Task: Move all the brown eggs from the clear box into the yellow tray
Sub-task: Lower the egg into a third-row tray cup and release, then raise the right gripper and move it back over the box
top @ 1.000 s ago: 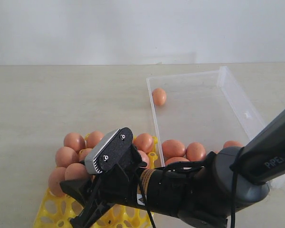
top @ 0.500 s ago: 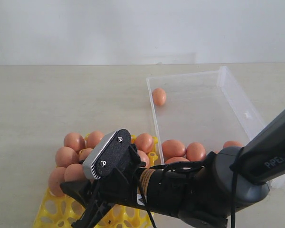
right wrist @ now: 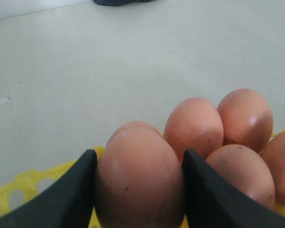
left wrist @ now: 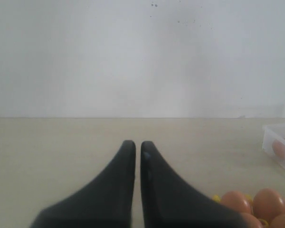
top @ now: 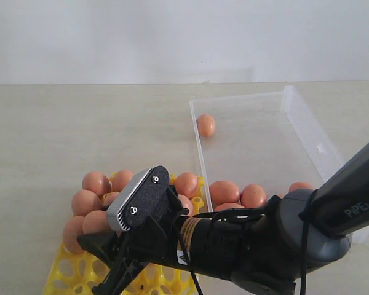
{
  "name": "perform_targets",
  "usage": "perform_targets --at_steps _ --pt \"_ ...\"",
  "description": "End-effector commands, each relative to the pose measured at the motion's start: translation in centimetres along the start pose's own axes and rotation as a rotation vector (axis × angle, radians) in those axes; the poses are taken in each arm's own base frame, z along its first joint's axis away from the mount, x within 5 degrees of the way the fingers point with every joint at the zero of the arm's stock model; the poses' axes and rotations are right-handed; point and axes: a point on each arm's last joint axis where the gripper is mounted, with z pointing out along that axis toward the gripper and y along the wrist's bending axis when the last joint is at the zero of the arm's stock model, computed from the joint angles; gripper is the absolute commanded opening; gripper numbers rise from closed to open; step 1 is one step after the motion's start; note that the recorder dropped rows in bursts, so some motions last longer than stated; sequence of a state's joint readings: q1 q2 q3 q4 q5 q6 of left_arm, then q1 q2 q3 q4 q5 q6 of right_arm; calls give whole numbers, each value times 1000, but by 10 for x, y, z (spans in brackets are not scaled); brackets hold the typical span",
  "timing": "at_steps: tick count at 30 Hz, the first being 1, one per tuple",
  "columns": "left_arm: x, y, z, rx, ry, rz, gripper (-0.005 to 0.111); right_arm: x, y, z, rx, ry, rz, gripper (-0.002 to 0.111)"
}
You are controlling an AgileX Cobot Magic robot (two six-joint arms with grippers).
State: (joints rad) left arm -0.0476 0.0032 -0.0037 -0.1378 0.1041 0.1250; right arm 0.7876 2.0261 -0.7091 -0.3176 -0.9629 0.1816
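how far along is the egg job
Past halfway, it seems. Done: a cluster of eggs sits in the tray. In hand: the right gripper grips one egg at the tray. Left: a lone egg at the far end of the box, several eggs near the arm.

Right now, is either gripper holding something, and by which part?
The right gripper clasps a smooth orange-brown egg by its opposite sides; the left gripper holds nothing.
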Motion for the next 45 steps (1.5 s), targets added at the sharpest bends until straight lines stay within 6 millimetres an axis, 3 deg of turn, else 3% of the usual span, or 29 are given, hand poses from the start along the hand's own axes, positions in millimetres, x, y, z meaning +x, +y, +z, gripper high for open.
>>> perform_targets --at_steps 1,13,29,34,45 --pt "1 0 0 -3 -5 3 4 -21 3 -5 -9 -72 -67 35" --pt "1 0 0 -3 -5 3 4 -18 -2 -6 41 -3 -217 35" --pt "1 0 0 -2 2 3 4 -18 -2 -6 43 -1 -237 35" --pt "1 0 0 -2 2 3 4 -18 -2 -6 46 -1 -234 51" --pt "1 0 0 -2 2 3 4 -18 -2 -6 49 -2 -232 51"
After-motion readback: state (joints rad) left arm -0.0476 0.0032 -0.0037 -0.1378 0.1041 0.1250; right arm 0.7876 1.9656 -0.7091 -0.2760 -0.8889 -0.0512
